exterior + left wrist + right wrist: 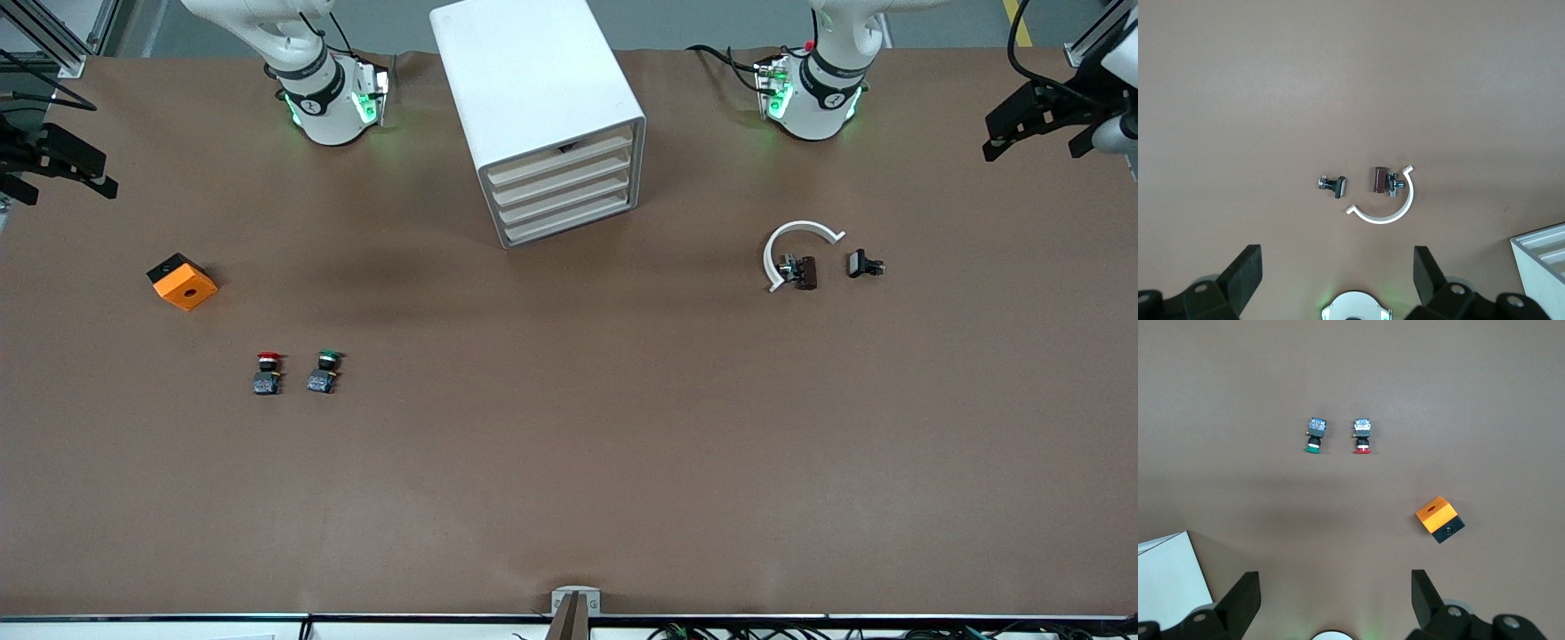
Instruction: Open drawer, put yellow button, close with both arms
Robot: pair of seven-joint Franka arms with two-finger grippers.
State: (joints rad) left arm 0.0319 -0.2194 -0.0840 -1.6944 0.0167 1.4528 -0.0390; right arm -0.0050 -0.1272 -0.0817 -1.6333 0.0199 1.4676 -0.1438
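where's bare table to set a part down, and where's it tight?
Free: the wide strip between the red-capped button, green-capped button and the table's near edge; also the middle stretch in front of the cabinet. Tight: around the white curved clip with its two small fittings, and between the two buttons.

No text, label, brand name or number can be read anywhere in these views. The only marks are small white round emblems on the black joint bands of the two arms [311, 105] [831, 100], at about eleven and one o'clock, too small to make out.
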